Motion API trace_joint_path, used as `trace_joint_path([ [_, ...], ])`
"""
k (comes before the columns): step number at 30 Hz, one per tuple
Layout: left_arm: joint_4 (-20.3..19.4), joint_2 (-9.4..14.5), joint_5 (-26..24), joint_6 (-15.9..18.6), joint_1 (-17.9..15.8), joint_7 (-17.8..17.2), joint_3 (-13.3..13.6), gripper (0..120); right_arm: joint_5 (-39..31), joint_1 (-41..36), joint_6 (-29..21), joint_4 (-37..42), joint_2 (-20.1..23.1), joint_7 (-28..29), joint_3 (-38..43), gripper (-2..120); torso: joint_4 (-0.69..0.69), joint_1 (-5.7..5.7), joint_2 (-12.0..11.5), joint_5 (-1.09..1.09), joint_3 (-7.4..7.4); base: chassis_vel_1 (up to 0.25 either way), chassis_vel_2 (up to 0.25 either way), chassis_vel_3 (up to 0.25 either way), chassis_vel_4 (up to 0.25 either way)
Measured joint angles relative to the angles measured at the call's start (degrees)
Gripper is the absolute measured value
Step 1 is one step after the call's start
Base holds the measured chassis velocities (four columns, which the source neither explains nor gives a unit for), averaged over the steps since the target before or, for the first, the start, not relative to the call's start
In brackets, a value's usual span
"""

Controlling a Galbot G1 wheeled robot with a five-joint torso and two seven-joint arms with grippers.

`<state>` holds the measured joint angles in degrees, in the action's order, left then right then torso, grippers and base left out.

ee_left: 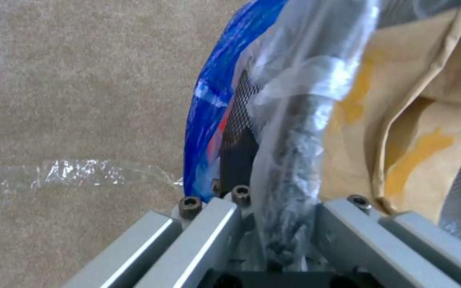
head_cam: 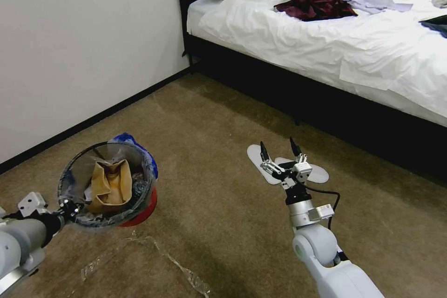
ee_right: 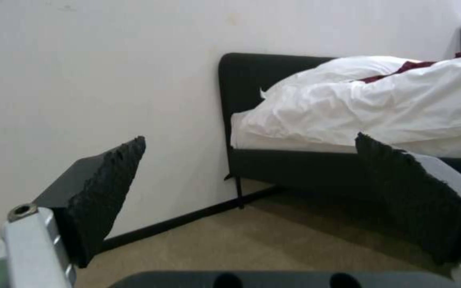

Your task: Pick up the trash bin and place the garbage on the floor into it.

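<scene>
- Head view: I see my left gripper pinching the near rim of the trash bin, holding it tilted above the carpet floor, a brown carton inside. My right gripper hangs over a pair of white slippers, fingers spread.
- Left wrist view: fingers clamp the liner-wrapped rim.
- Right wrist view: pads stand wide apart, facing the bed.

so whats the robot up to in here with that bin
It is collecting litter in a bedroom. The left end effector grips the trash bin by its rim, holding it over the floor with a brown carton inside. The right end effector hangs open and empty above white slippers beside the bed.
</scene>
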<state>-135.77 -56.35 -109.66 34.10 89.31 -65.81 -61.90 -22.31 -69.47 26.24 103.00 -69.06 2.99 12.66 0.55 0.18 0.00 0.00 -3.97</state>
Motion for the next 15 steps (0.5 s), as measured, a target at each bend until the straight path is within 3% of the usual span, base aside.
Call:
trace_joint_path([
  [15,0.42,-0.05,-0.12,-0.17,-0.38,0.25,-0.15,0,-1.46,0.18,0.03,1.1,0.98,-1.06,-0.23,100,0.0,0.0,0.0,0.0,0.0,0.0,0.0,0.0,0.0],
])
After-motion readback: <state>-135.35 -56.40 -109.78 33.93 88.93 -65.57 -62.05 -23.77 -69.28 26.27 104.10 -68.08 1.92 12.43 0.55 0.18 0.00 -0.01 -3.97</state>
